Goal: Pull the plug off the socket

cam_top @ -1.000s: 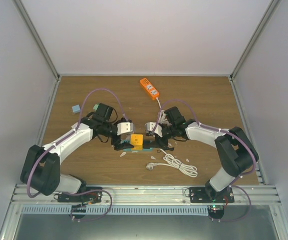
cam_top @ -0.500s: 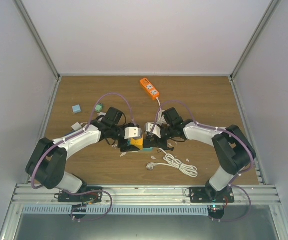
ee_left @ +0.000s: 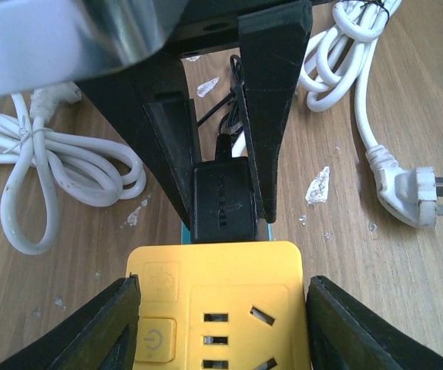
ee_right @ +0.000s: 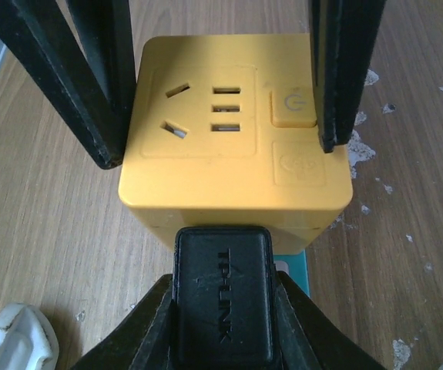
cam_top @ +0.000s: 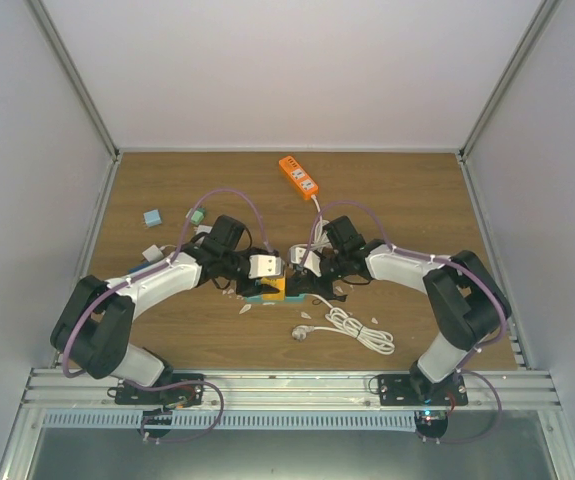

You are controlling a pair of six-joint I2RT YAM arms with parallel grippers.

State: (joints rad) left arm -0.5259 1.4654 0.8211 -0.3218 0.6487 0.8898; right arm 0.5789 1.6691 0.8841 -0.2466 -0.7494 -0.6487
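1. The yellow socket (cam_top: 272, 286) sat mid-tabletop (cam_top: 407, 200), well apart from every edge of the wood.
2. The black plug (ee_right: 223, 304) was seated in the socket's side face toward the right arm, its body flush against the yellow wall.
3. The right claw (ee_right: 223, 287) was grasping the plug, with 1 finger pressed on each flank.
4. The left claw (ee_left: 219, 308) straddled the socket from the opposite side, its 2 fingers (ee_left: 90, 331) close against the 2 side walls. I could not tell whether it was clenched or a sliver loose.
5. A teal piece (ee_right: 293, 271) showed under the socket's lower edge, beneath the plug.
6. A coiled white cable (cam_top: 352, 327) lay near the socket on the right arm's side, toward the near edge and apart from both claws.
7. An orange power strip (cam_top: 298, 174) lay well beyond the socket by the far edge, with bare wood between them.
8. Wide bare wood flanked the socket behind the right arm, out to the side edge.
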